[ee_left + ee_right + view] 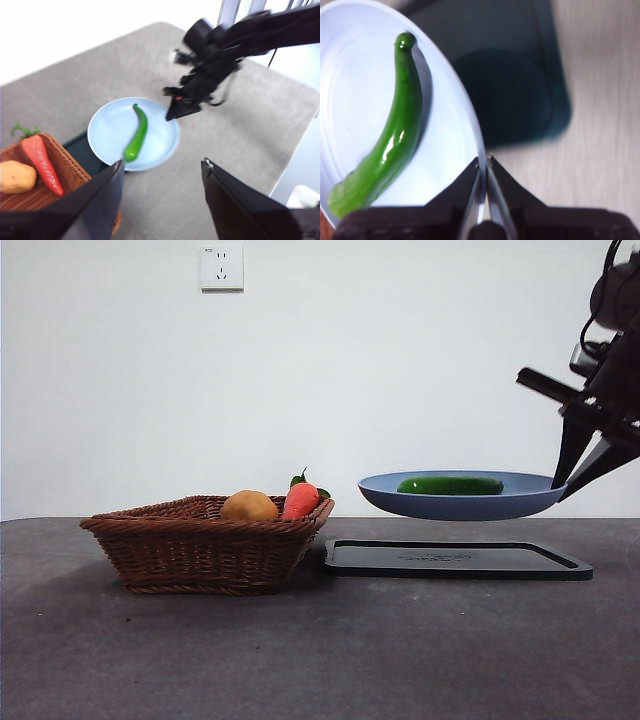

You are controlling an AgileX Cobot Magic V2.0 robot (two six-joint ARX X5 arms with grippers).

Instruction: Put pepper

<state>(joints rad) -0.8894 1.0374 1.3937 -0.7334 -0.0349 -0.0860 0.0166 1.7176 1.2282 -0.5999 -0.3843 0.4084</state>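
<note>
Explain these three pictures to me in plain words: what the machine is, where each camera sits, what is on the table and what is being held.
This is a robot with two arms at a table, each ending in a gripper of two black jaws. One picture looks level across the table from a low camera; the other two come from cameras on the arms' wrists.

The right gripper is shut on the rim of a blue plate and holds it in the air above a flat black tray. The green pepper lies on that plate.

The left gripper holds nothing; its jaws are open, up above the table.

Beside the tray stands a wicker basket holding a round yellow-orange fruit and an orange-red vegetable with green leaves.
</note>
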